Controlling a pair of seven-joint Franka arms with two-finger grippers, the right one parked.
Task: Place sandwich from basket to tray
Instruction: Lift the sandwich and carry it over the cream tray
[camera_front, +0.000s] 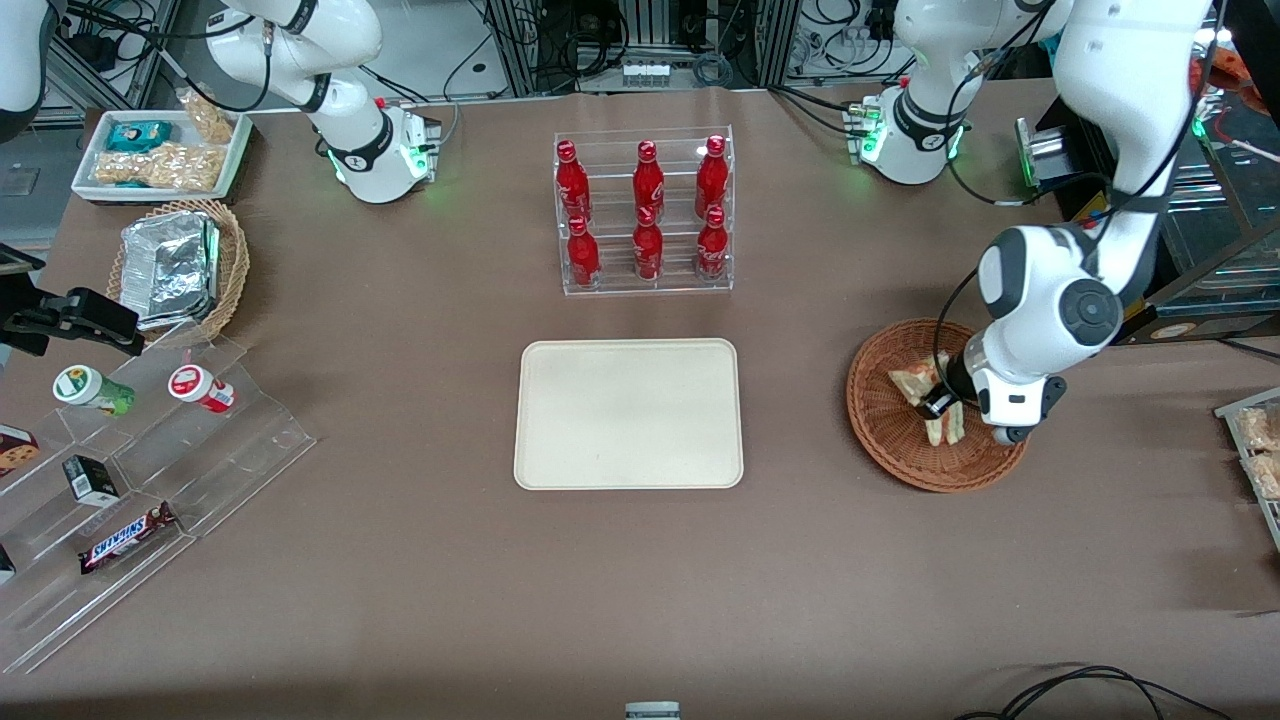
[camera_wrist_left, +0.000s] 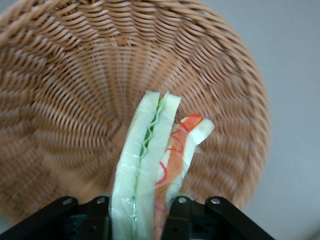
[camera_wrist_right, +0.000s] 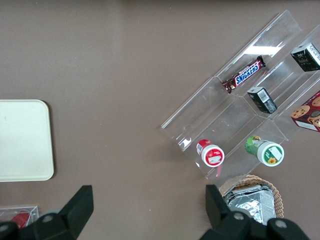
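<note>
Gripper (camera_wrist_left: 137, 217) fingers squeezed the sandwich (camera_wrist_left: 150, 170) tight, down in the round brown basket (camera_front: 880, 420), near the tray (camera_front: 630, 415).

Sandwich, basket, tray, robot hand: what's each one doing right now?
sandwich: standing on edge in the basket, pinched between the fingers.
basket: on the table, holding one sandwich.
tray: nothing on it.
end effector: down in the basket, shut on the sandwich.
second sandwich half: also pinched between the fingers.
</note>
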